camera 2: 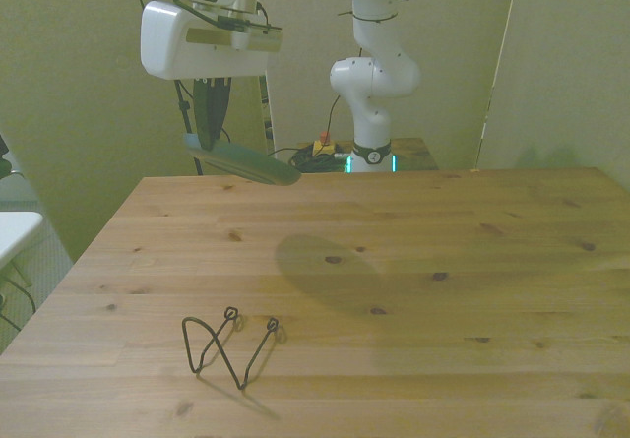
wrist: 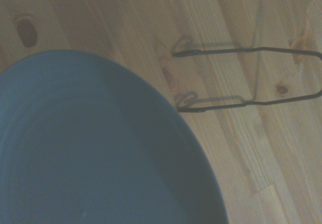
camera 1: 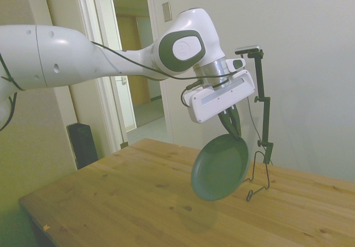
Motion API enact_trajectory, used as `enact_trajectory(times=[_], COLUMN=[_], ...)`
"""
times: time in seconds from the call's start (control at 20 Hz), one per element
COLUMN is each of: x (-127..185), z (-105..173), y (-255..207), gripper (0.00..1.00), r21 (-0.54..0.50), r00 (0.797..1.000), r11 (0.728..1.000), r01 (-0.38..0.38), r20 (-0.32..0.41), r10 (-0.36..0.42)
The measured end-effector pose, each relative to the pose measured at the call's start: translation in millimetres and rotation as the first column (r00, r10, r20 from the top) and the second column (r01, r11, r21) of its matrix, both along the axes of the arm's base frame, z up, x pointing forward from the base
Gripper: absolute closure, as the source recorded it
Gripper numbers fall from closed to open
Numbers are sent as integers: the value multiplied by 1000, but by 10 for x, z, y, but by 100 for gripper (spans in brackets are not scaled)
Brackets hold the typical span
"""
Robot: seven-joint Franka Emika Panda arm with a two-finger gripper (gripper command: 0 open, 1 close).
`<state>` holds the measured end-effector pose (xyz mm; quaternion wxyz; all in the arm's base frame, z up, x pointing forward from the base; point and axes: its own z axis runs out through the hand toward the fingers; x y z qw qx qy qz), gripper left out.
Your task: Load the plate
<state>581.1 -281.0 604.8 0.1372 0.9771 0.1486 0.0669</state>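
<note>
A: Below the gripper [camera 1: 233, 126], hanging off its fingertips, is the plate [camera 1: 220, 167] — dark green, pinched at the top of its rim, dangling clear above the table [camera 1: 127, 202].

B: So the fingers are clamped on that rim?

A: Closed on it, yes. From the side camera you see them meet right at the plate's upper edge, and the dish tilts away beneath them. My guess is an edge pinch is the only hold that leaves the bottom rim free to drop into something.

B: Into what?

A: The wire rack [camera 2: 229, 348]. In the front view it sits on the wood well apart from the gripper, nearer the camera, with the plate [camera 2: 241, 161] edge-on up beside the tool. Its prongs stand up in a V, so a plate on its rim should seat between them.

B: And the wrist camera?

A: Plate [wrist: 95, 148] fills the lower left of it, the rack [wrist: 241, 75] beyond its rim, not touching.

B: Next step?

A: I'd judge: carry it over the rack, line the rim with the gap, lower. The risk is the plate swinging in that thin hold.
</note>
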Motion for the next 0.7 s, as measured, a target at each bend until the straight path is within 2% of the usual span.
enact_trajectory(times=[0.3, 0.45, 0.7], x=[54, 238, 663], z=[165, 244, 158], y=[-52, -84, -161], gripper=[100, 100, 100], r21=[-21, -43, -93], r00=[1000, 999, 998], r11=[1000, 999, 995], r01=[2, -4, -29], r20=[28, 42, 61], r10=[-1, 6, 34])
